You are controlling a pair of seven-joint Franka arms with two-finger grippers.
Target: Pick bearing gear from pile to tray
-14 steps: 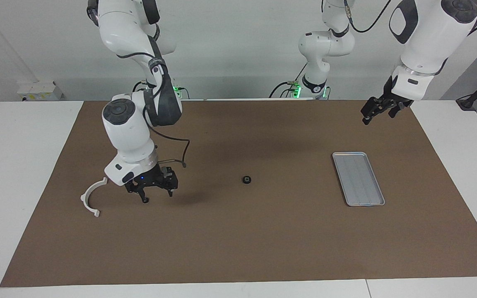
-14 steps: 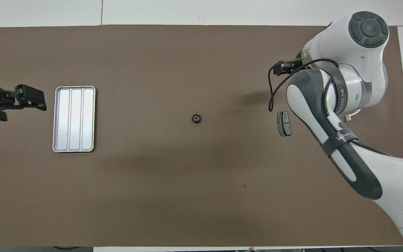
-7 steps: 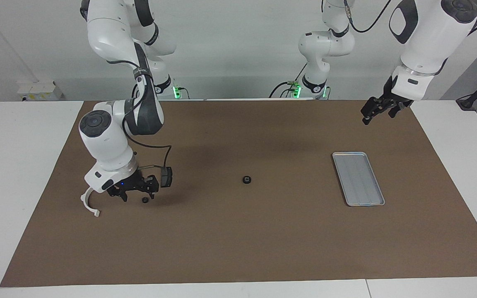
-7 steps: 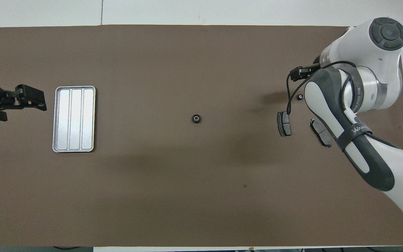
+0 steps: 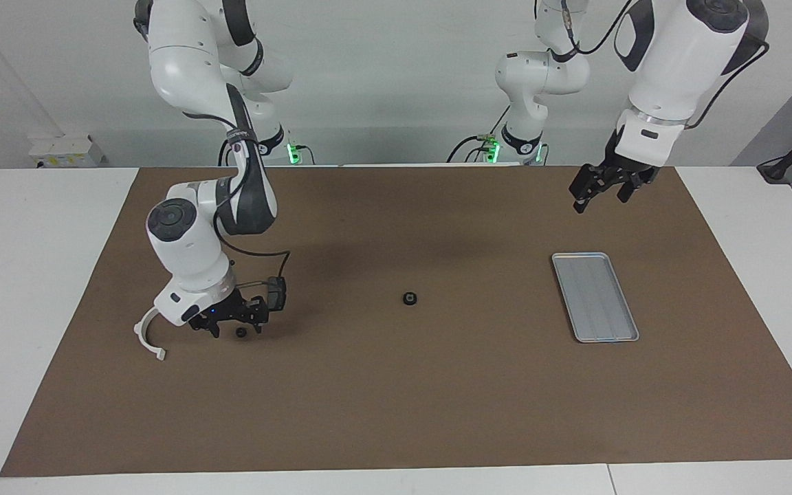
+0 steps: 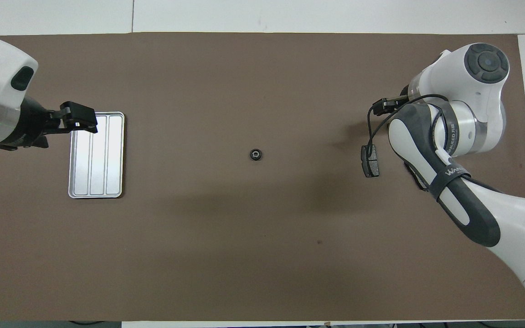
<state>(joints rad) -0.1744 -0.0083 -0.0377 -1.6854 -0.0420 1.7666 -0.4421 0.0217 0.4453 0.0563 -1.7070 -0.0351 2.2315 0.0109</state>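
in the facing view the tray sits right of centre, a small round part mid-frame, and at lower left a half-ring arc — beside it another small round piece on the mat.

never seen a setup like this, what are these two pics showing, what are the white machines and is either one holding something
The white machines are two robot arms at a table covered by a brown mat. One picture faces them from across the table; the other looks steeply down from above their own end, so the sides appear swapped.

On the mat: a silver tray at the left arm's end, one small black round part in the middle, and a loose group at the right arm's end: a white half-ring, a dark brake pad and another small black piece.

The right gripper is down low at that small black piece, fingers open above it, not gripping yet. The left gripper hangs open in the air near the tray. Neither holds anything.
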